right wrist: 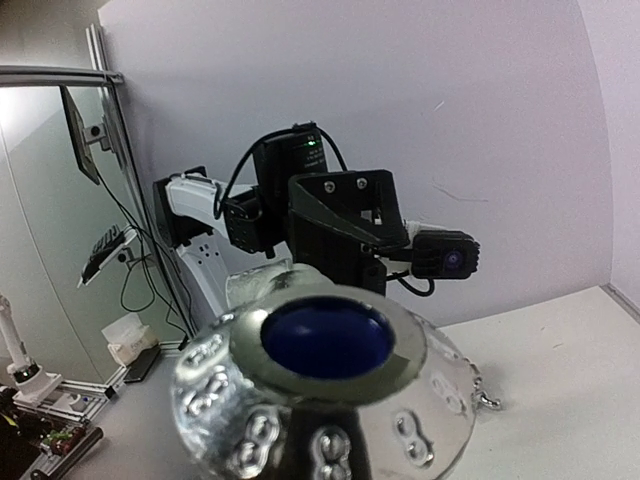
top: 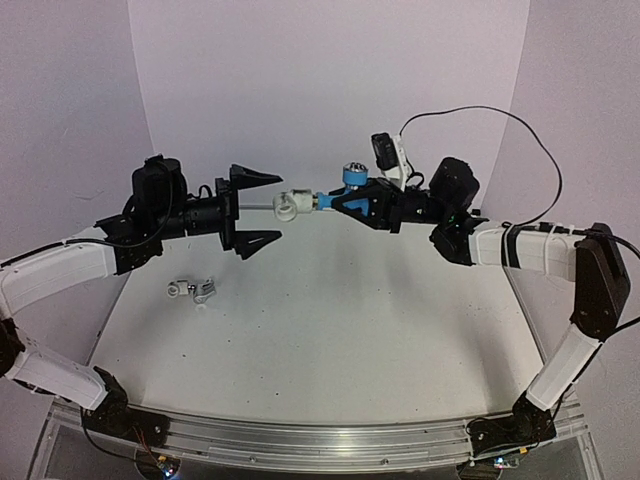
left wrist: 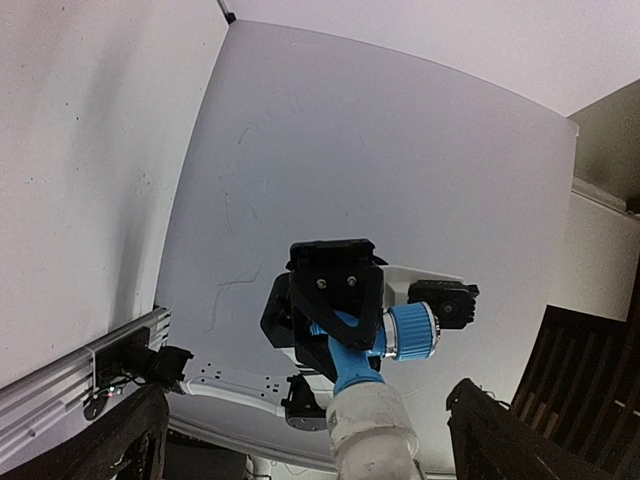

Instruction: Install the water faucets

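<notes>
Faucet point(top: 325, 202) btwn L pincer point(top: 273, 207) & R pincer point(top: 340, 206); 2nd faucet point(top: 195, 291) on table point(top: 350, 330)

Right claw point(top: 338, 204) grips blue faucet point(top: 351, 178); silver faucet point(top: 196, 291) lies on table point(top: 360, 340).

The white table point(top: 400, 330) bears a shiny silver faucet point(top: 195, 291), which lies on its side at the left, roughly midway between the near and far edges.

The light blue faucet point(top: 324, 202) looks like smooth, matt plastic. The silver faucet point(top: 196, 291) is shiny metal. The left claw point(top: 278, 207) and right claw point(top: 338, 204) are matt black plastic. The table point(top: 350, 320) is matt white.
</notes>
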Robot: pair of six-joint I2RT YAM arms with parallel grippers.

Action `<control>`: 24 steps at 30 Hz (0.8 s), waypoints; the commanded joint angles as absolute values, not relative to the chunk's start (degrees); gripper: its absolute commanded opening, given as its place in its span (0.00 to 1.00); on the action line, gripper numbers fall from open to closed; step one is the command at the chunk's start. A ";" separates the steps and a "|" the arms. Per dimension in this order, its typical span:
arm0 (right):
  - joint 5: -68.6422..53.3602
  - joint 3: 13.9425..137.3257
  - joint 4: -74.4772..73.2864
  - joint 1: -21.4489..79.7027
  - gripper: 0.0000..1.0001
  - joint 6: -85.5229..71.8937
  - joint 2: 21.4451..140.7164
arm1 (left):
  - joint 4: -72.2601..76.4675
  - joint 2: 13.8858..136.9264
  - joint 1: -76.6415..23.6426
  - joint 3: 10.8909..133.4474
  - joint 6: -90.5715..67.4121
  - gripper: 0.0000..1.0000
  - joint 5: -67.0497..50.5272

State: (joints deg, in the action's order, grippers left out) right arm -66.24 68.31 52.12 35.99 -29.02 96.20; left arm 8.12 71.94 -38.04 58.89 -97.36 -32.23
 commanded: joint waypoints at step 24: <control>-65.02 75.73 53.85 38.82 0.00 -79.25 100.78 | 3.42 82.10 -44.47 79.98 -19.85 0.00 -56.10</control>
State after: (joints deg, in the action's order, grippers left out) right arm -64.90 73.12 46.39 37.89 -53.43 98.21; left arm 11.33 80.25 -42.37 69.95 -58.06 -38.61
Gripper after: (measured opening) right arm 0.255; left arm 0.377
